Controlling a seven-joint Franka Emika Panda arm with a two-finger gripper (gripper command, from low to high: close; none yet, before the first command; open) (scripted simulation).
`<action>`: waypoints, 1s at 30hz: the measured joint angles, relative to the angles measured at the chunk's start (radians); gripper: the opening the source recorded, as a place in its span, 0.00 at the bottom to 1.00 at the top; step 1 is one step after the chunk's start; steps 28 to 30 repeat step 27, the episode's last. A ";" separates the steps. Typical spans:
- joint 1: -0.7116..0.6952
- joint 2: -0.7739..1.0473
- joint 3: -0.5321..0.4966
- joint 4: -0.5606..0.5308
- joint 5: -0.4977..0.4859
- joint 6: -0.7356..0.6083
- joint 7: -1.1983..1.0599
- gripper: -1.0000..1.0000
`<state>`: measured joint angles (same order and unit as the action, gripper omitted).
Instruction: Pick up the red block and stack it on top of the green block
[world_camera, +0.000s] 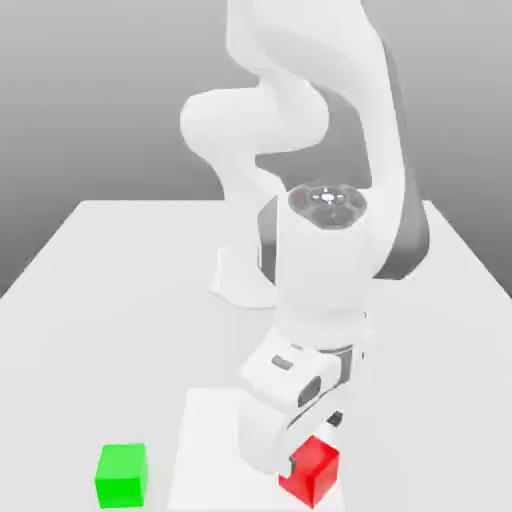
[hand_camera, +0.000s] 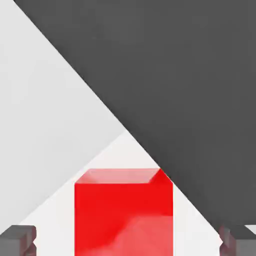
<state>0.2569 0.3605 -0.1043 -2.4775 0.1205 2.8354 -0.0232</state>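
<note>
Over on the exterior view's right, we've got the end effector (world_camera: 312, 445) wide open around the red block (world_camera: 310, 472), not gripping yet. Green (world_camera: 121, 476) sits well apart on the counter (world_camera: 60, 400). So we're at the grasp, I'd say: center, close, then lift.

Your arm (world_camera: 325, 260) has rounded, glossy white segments with dark grey side panels, a round grey cap at mid-frame, and small dark oval insets near the wrist.
</note>
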 joint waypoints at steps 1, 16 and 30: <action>0.000 0.000 0.000 0.000 0.000 0.000 0.000 0.00; -0.104 -0.189 -0.122 0.001 -0.044 -0.195 -0.061 0.00; -0.285 -0.056 -0.167 0.049 0.077 -0.121 -0.255 1.00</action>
